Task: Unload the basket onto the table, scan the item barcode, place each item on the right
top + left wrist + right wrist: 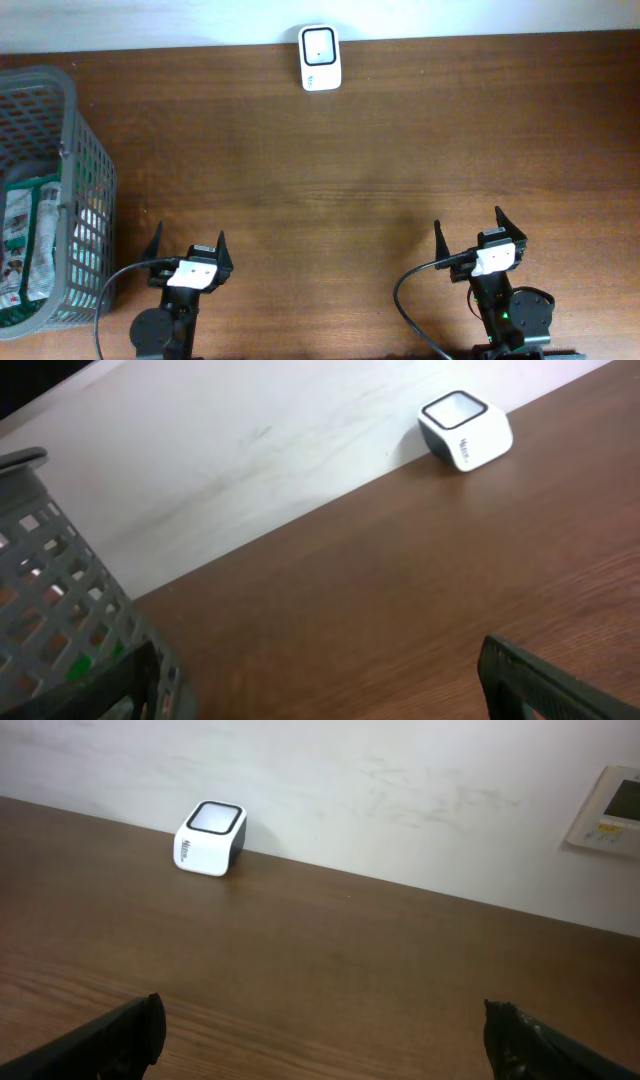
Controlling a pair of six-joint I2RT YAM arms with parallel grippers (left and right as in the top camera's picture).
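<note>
Resting near the front edge of the table, the left gripper (190, 243) is standing with its fingers spread wide and nothing between them; the right gripper (470, 229) is doing the same toward the table's right side, jaws fully apart and empty; both are pointing toward the far wall, and they are sitting well apart from each other. Dark cables are trailing from each gripper toward the near edge.

Spreading out from the claws, the brown wooden table (340, 170) is lying bare between them and the far edge. Sitting to the left of the left gripper, close beside it, a grey plastic basket (95, 190) with a grid wall is holding packaged items (28, 240) with green and white printing; these are lying inside the basket, and their barcodes are too small to make out; the left wrist view is showing the basket's grid wall at its left edge.

Standing at the far edge of the table, against the white wall, a small white barcode scanner (320, 58) with a dark-rimmed window on top is facing up; both wrist views are showing it well ahead of the fingers.

Hanging on the wall at the right in the right wrist view, a beige control panel (612, 810) is partly showing.
</note>
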